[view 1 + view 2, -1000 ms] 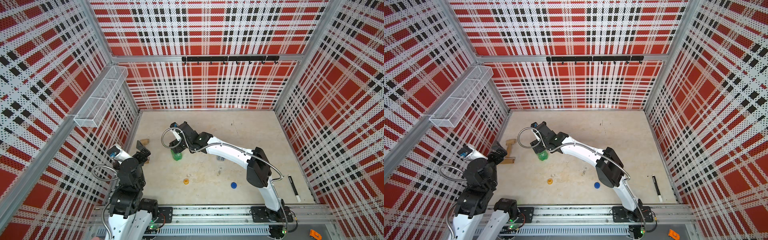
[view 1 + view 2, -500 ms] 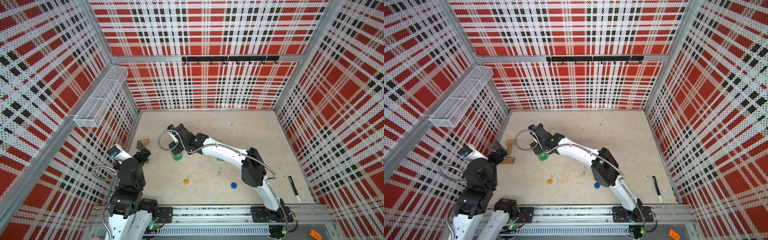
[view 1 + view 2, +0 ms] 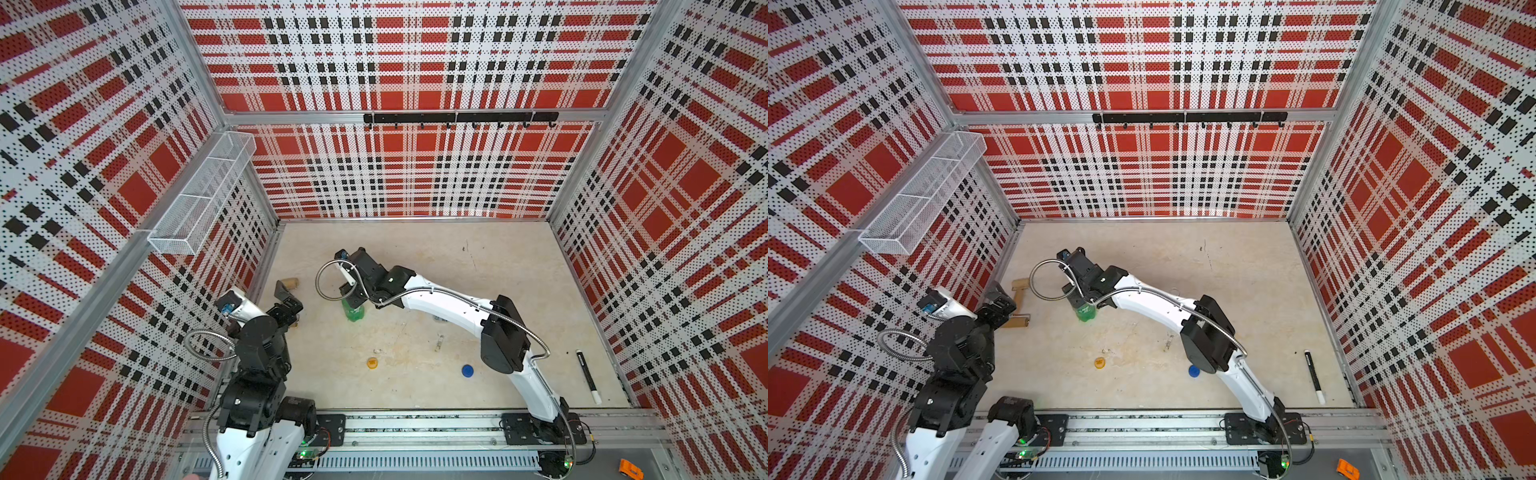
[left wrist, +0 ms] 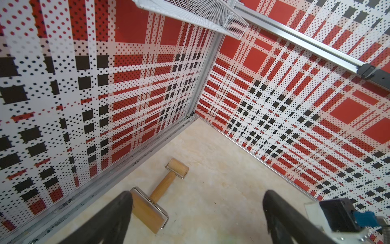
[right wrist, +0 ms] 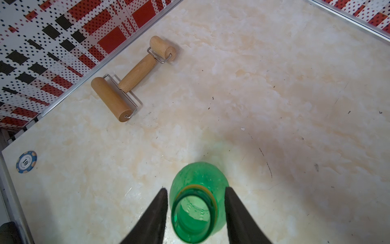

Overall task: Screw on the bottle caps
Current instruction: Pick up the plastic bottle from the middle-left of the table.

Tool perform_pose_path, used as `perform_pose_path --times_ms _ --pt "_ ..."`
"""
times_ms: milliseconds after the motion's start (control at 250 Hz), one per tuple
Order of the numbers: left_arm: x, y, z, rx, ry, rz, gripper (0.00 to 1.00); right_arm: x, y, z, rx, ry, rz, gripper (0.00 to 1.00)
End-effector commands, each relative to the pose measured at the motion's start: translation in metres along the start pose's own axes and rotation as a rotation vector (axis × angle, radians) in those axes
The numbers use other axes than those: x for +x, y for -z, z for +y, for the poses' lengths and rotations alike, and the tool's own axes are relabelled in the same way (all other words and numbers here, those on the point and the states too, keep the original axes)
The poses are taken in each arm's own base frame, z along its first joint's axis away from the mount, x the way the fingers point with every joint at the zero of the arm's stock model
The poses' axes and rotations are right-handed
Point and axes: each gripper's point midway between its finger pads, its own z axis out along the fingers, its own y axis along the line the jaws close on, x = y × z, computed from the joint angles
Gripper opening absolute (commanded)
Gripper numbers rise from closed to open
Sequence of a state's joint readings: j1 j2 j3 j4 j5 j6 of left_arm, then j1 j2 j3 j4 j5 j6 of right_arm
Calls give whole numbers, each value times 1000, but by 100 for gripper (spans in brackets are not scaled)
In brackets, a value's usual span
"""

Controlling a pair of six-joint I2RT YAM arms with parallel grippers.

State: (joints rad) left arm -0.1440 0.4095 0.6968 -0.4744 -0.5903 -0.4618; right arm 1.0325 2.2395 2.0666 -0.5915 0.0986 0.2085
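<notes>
- In both top views the green bottle stands upright on the bench, left of the middle. The right end effector is directly over its top.
- The yellow-orange cap and the blue cap lie loose on the bench nearer the rail, well apart from each other and from the bottle. In a top view the right arm's elbow covers part of the blue cap.
- The left end effector is close to the left wall, over a wooden roller. A marker pen lies by the right wall.
- In the left wrist view the left end effector stands wide, its fingers far apart with nothing held between them. The wooden roller lies just beyond, beside the wall.
- In the right wrist view the green bottle is uncapped, its mouth open and a yellow ring around its neck.
- The right end effector stands narrow, one of its fingers on each side of the neck. A thin gap seems to remain on both sides, though the angle makes contact hard to judge.
- Farther off lie the wooden roller and a chip marked "10".
</notes>
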Motion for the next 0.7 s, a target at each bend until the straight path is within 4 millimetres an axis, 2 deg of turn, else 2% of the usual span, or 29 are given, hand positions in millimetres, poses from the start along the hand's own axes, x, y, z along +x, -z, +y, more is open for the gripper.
perform_pose_path --times_ms 0,176,696 --pt "0 -1 -3 11 -13 -2 99 -5 -7 3 0 4 -19 49" --pt "-1 0 -3 13 -10 -6 99 -1 -10 4 -2 -1 -8 51" --pt "0 -1 -4 15 -13 -1 99 0 -11 1 12 -9 -14 37"
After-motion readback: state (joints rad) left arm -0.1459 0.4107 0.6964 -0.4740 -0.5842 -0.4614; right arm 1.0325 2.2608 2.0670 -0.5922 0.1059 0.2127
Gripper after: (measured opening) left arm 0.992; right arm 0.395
